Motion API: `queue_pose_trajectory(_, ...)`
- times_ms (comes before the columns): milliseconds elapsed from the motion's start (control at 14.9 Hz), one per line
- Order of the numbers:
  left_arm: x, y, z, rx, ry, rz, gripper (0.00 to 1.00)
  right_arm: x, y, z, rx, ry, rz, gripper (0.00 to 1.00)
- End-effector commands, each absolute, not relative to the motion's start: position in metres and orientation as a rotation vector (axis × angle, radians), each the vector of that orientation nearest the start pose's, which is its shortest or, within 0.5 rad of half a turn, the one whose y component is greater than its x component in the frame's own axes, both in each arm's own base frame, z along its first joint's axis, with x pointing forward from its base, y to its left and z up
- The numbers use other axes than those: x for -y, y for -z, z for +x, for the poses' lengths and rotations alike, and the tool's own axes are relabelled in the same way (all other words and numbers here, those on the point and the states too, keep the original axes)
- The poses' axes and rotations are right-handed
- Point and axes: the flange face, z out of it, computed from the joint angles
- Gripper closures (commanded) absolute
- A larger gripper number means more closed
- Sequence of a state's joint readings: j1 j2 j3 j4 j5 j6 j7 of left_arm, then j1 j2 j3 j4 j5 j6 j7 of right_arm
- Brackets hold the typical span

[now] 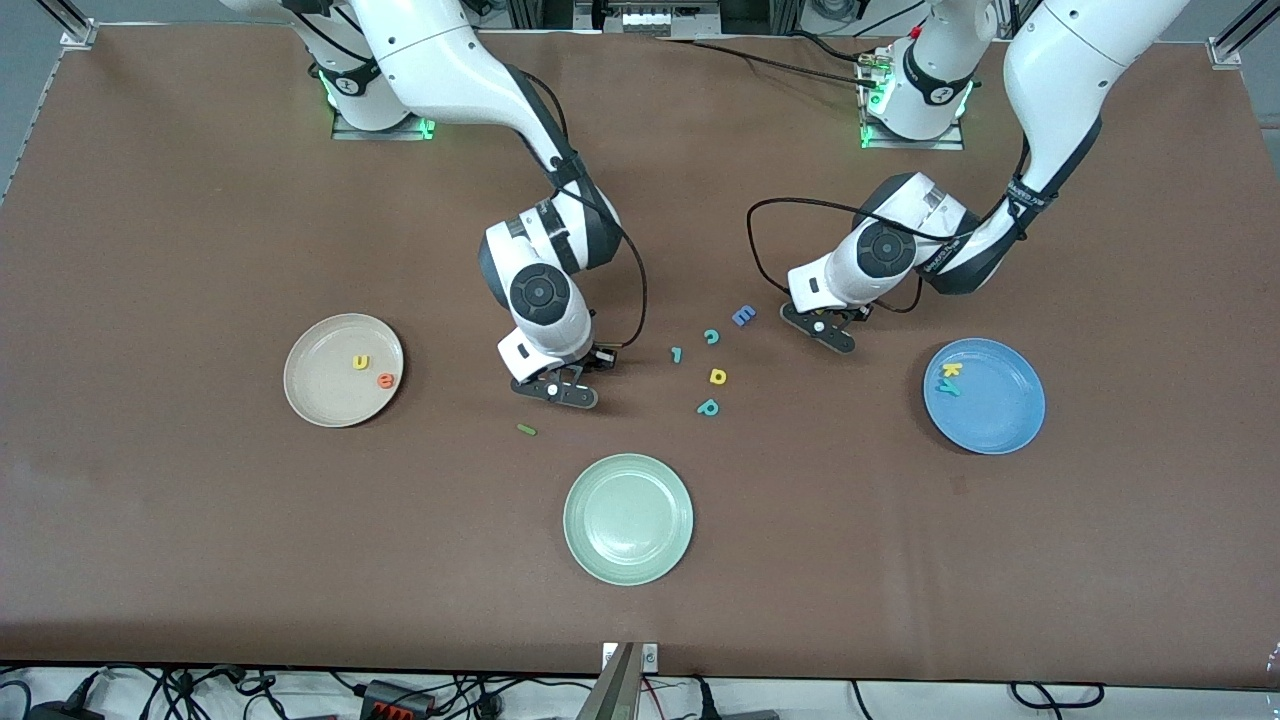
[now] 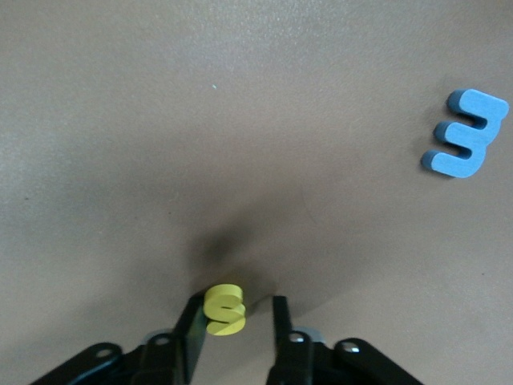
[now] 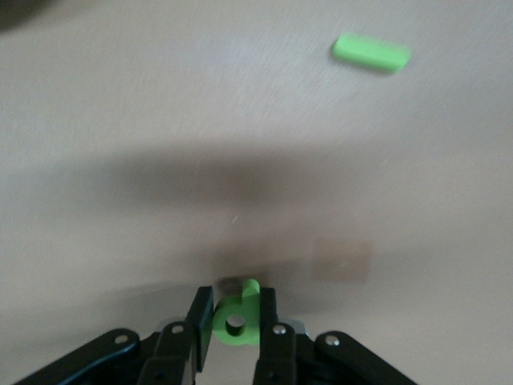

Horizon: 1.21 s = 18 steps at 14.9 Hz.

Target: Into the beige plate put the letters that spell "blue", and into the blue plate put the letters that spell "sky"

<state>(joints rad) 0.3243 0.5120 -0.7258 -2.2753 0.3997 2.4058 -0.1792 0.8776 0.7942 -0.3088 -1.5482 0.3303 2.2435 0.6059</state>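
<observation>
My right gripper [image 1: 558, 390] [image 3: 236, 295] is shut on the green b [image 3: 237, 322], low over the table between the beige plate [image 1: 318, 392] and the loose letters. The green l [image 1: 526, 430] [image 3: 371, 51] lies on the table close by, nearer the front camera. The yellow u [image 1: 360, 362] and orange e [image 1: 386, 380] lie in the beige plate. My left gripper [image 1: 826, 330] [image 2: 238, 303] is down at the table with the yellow s [image 2: 224, 310] between its fingers. One finger touches the s and a gap shows at the other. The yellow k [image 1: 952, 370] and teal y [image 1: 948, 388] lie in the blue plate [image 1: 1000, 415].
A blue m lies beside the left gripper. A teal c [image 1: 711, 336], a small teal piece [image 1: 676, 353], a yellow letter [image 1: 717, 376] and a teal p [image 1: 708, 407] lie between the grippers. A pale green plate [image 1: 628, 530] sits nearer the front camera.
</observation>
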Motion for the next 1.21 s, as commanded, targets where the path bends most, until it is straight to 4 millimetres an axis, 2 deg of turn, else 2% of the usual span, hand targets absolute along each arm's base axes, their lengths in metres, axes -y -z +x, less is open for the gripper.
queue_pose_trajectory(0,0.215,-0.166,0.458,-0.861,-0.332,-3.046,0.72,-0.337,-0.228,0.598,-0.160,-0.197,-3.192,0.85)
queue_pose_trajectory(134,0.211,-0.161,0.457,-0.848,-0.349,-3.048,0.82,-0.281,-0.241,0.616,-0.122,-0.240,-3.239,0.85)
queue_pose_trajectory(201,0.212,-0.162,0.458,-0.850,-0.345,-3.047,0.89,-0.249,-0.242,0.620,-0.078,-0.266,-3.258,0.85)
queue_pose_trajectory(336,0.207,-0.167,0.462,-0.836,-0.340,-3.040,0.94,-0.195,-0.240,0.622,-0.008,-0.312,-3.282,0.85)
queue_pose_trajectory(470,0.201,-0.183,0.475,-0.805,-0.320,-3.017,0.94,-0.151,-0.237,0.617,0.086,-0.371,-3.281,0.85)
queue_pose_trajectory(739,0.183,-0.226,0.521,-0.723,-0.388,-2.949,0.94,-0.067,-0.224,0.610,0.205,-0.469,-3.235,0.85)
queue_pose_trajectory(873,0.172,-0.243,0.538,-0.674,-0.428,-2.924,0.94,-0.034,-0.221,0.611,0.242,-0.480,-3.212,0.85)
queue_pose_trajectory(1007,0.139,-0.250,0.552,-0.584,-0.440,-2.939,0.94,-0.016,-0.215,0.611,0.234,-0.493,-3.199,0.81)
queue_pose_trajectory(1075,0.118,-0.251,0.559,-0.536,-0.438,-2.957,0.94,-0.013,-0.212,0.608,0.225,-0.499,-3.197,0.73)
queue_pose_trajectory(1142,0.097,-0.255,0.569,-0.530,-0.423,-2.977,0.94,-0.013,-0.209,0.606,0.209,-0.484,-3.192,0.56)
